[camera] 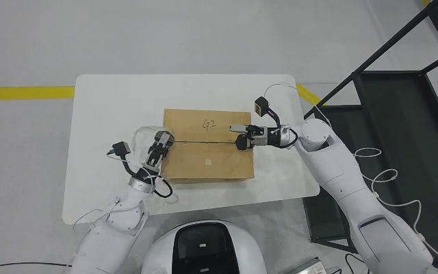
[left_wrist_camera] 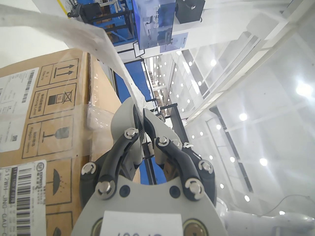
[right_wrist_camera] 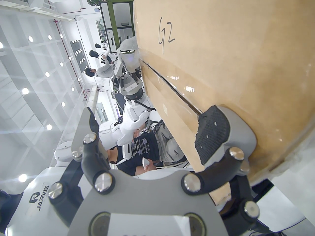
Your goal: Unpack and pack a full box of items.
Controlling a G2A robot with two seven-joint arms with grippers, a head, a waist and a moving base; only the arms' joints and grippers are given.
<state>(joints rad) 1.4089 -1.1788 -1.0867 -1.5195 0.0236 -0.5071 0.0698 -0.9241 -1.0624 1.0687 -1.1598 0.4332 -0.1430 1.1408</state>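
one tape strip (left_wrist_camera: 81, 34) — pinched in left gripper (left_wrist_camera: 144, 119)

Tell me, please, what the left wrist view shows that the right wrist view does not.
Left wrist view alone: the side of the cardboard box, with shipping labels and handling symbols, and, close up, the left gripper shut on a loose tape strip. Right wrist view alone: the box's top seam, a handwritten mark, and the open right gripper, one pad against the top. Both: the same box and the left gripper.
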